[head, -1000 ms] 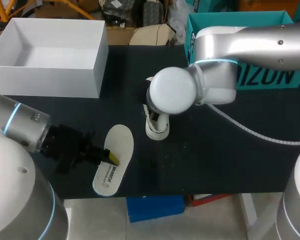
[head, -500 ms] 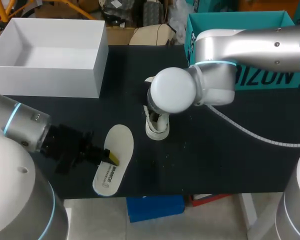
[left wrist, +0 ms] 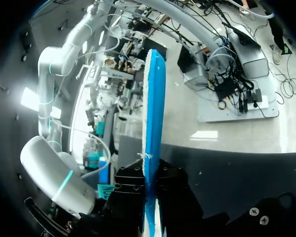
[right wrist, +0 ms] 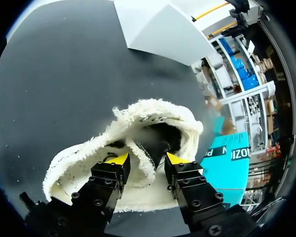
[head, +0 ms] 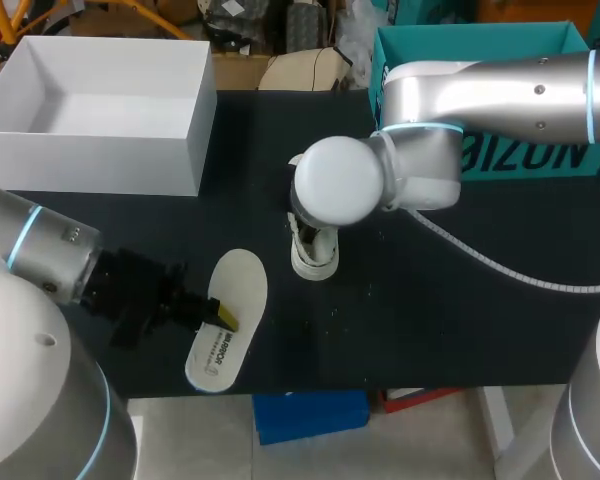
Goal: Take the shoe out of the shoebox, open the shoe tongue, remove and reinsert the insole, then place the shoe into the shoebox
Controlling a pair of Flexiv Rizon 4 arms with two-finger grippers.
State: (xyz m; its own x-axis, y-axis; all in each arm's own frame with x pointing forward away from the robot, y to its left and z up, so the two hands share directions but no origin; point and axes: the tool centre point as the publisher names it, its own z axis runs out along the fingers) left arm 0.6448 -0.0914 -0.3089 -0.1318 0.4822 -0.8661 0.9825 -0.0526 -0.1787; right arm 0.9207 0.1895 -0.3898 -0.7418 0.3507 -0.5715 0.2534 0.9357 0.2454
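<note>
- Reinsertion step, by the look of it: insole (head: 238, 285) out of the shoe (head: 311, 260), both out of the white shoebox (head: 130, 165).
- Pinched at its side in the left gripper (head: 223, 317), fingers closed on the insole, lifted near the table's (head: 430, 330) front edge.
- Right gripper part open at the shoe's opening, fingers either side of a fold of the tongue, not closed on it, mid-table.
- Next, probably: swing the insole's toe end toward that opening, carry it across, slide it in under the tongue.
- Open tabletop between insole and shoe; little room toward the front edge.
- Right arm directly over the shoe, so approach low and from the left.
- Shoebox well apart, far left, out of the path.
</note>
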